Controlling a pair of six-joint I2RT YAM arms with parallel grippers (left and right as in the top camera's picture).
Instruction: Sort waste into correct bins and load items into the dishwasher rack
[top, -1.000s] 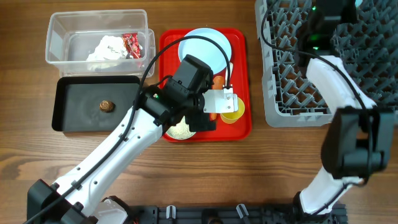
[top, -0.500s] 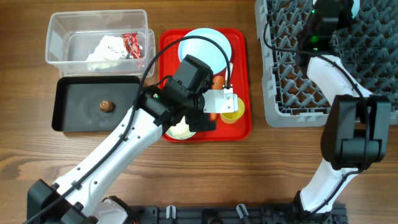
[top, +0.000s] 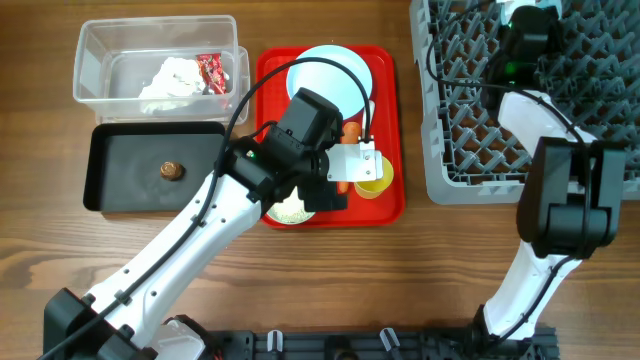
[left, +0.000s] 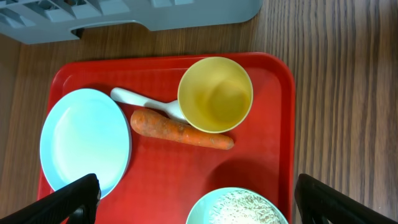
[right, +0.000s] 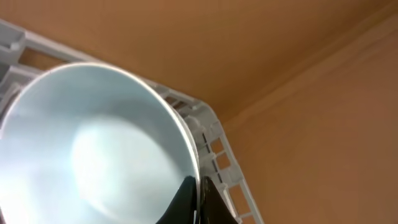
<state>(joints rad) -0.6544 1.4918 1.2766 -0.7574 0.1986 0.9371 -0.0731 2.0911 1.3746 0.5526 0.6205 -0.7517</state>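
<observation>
My left gripper (left: 196, 183) hangs open above the red tray (left: 273, 155), holding nothing. Under it lie an orange carrot (left: 181, 130), a yellow cup (left: 215, 94), a white spoon (left: 140, 99), a pale blue plate (left: 85, 142) and a bowl of white rice (left: 242, 208). My right gripper (right: 199, 193) is shut on the rim of a pale blue bowl (right: 93, 149), held tilted at the far corner of the grey dishwasher rack (top: 460, 150). The clear bin (top: 158, 60) holds tissue (top: 172, 78) and a red wrapper (top: 211, 70). A brown lump (top: 172, 170) sits in the black bin (top: 130, 175).
The two bins stand left of the tray, and the rack (left: 124, 15) stands right of it. My left arm (top: 200, 240) crosses the table's front diagonally. My right arm (top: 560, 200) rises along the rack's right side. Bare wood shows at the front.
My right arm has moved lower near the rack's back edge with the bowl. The left arm and the things on the tray have not moved.
</observation>
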